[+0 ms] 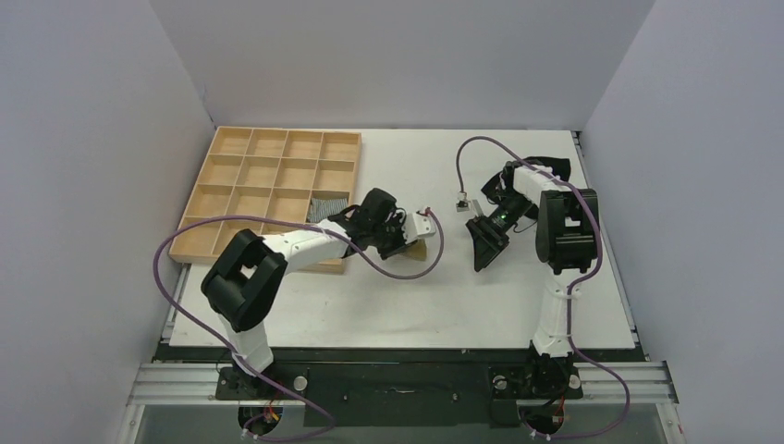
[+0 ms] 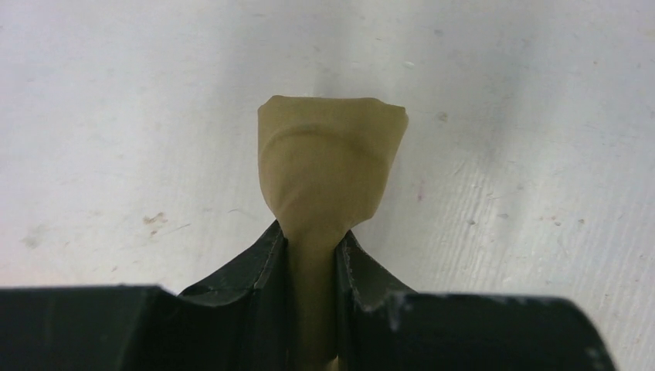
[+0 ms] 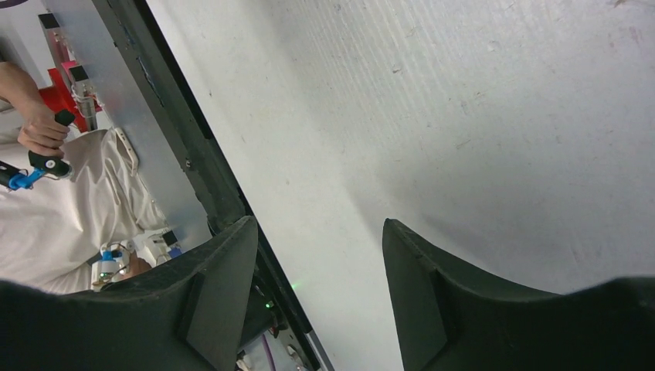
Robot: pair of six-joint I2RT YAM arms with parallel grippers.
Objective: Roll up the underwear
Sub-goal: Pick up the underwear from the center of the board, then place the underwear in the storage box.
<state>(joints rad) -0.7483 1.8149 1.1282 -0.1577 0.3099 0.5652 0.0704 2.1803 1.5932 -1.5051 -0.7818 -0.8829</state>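
Observation:
The underwear [image 2: 330, 158] is olive-khaki fabric, bunched into a small wad, and its cream-white panel is hidden. My left gripper [image 2: 313, 251] is shut on it, with the wad sticking out past the fingertips just above the white table. In the top view the left gripper [image 1: 410, 240] sits mid-table, right of the tray, with a bit of olive fabric [image 1: 422, 248] at its tip. My right gripper [image 3: 320, 232] is open and empty. In the top view the right gripper [image 1: 483, 244] hovers to the right of the left one, well apart from the fabric.
A wooden tray [image 1: 242, 172] with several compartments lies at the back left; a small grey striped cloth roll [image 1: 326, 208] sits in one near its right edge. A black shape [image 1: 552, 166] lies behind the right arm. A purple cable [image 1: 481, 143] loops above the right gripper.

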